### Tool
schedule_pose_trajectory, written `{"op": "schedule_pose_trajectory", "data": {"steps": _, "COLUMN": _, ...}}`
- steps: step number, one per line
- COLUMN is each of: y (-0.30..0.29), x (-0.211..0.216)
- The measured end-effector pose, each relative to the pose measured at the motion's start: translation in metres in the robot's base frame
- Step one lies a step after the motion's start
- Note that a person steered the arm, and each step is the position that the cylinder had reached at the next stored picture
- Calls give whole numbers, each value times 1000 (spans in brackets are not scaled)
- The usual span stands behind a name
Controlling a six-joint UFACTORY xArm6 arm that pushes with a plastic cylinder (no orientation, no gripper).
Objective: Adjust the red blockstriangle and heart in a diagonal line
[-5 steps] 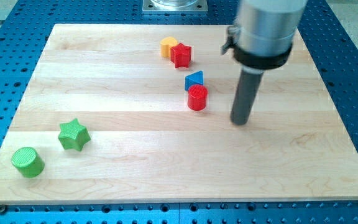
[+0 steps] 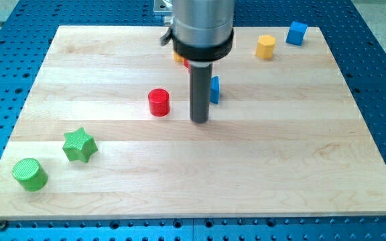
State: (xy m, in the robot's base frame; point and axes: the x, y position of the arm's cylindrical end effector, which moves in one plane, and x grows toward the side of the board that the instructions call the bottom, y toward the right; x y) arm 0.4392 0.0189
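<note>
My tip (image 2: 200,122) rests on the wooden board (image 2: 280,167), near its middle. A red cylinder (image 2: 158,102) stands just to the left of the tip, a small gap apart. A blue triangle (image 2: 214,89) shows behind the rod on its right side, partly hidden. Above it, slivers of an orange block (image 2: 177,57) and a red block (image 2: 187,65) show beside the arm's body; their shapes are hidden. The orange one is the heart block.
A yellow block (image 2: 265,46) and a blue cube (image 2: 297,32) sit near the view's top right. A green star (image 2: 79,145) and a green cylinder (image 2: 30,174) sit at the bottom left.
The arm has moved left by about a sixth of the view. The red cylinder now stands well left of the blue triangle. The yellow block and blue cube have come into sight.
</note>
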Motion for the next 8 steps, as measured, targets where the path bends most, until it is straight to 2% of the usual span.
{"op": "schedule_pose_trajectory", "data": {"steps": 1, "y": -9, "x": -29}}
{"op": "schedule_pose_trajectory", "data": {"steps": 2, "y": -36, "x": -34}}
{"op": "schedule_pose_trajectory", "data": {"steps": 4, "y": -114, "x": 5}}
{"op": "schedule_pose_trajectory", "data": {"steps": 5, "y": -26, "x": 15}}
{"op": "schedule_pose_trajectory", "data": {"steps": 6, "y": 88, "x": 0}}
{"op": "schedule_pose_trajectory", "data": {"steps": 7, "y": 138, "x": -46}}
{"op": "schedule_pose_trajectory", "data": {"steps": 8, "y": 35, "x": -35}}
